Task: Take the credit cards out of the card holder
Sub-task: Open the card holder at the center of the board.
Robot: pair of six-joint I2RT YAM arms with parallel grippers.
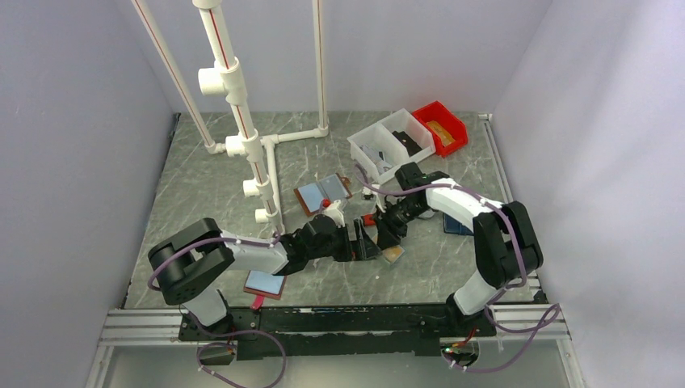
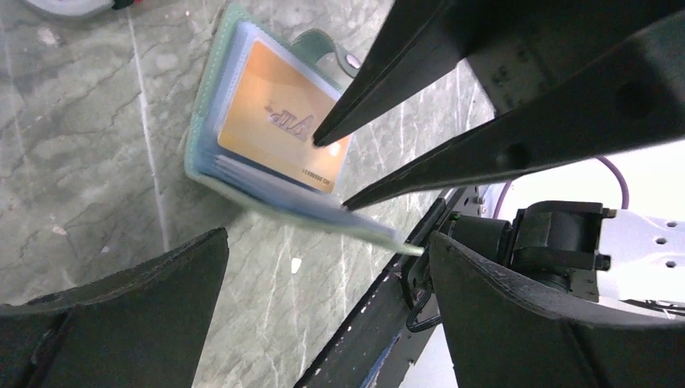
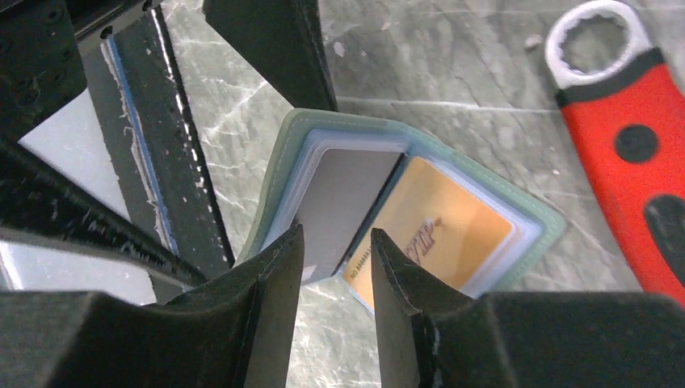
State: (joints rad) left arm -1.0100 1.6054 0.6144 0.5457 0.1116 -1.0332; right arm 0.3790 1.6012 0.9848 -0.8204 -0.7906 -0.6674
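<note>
Mint-edged card holder (image 3: pixel 541 230): open on the marble table (image 3: pixel 452 73), tan card (image 3: pixel 440 234) showing in a sleeve. My left gripper (image 2: pixel 327 238): spread wide, empty, beside it. My right gripper (image 3: pixel 335 234): half-closed astride a grey leaf (image 3: pixel 343 198); whether it grips, I cannot tell.

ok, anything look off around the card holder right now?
Nothing spilled or damaged. Odd bit: a red wrench lies on the table beside the card holder, nothing to do with cards. The holder's sleeves are fanned open, a grey leaf standing between the fingers of the right gripper; the gold card sits inside its sleeve.
</note>
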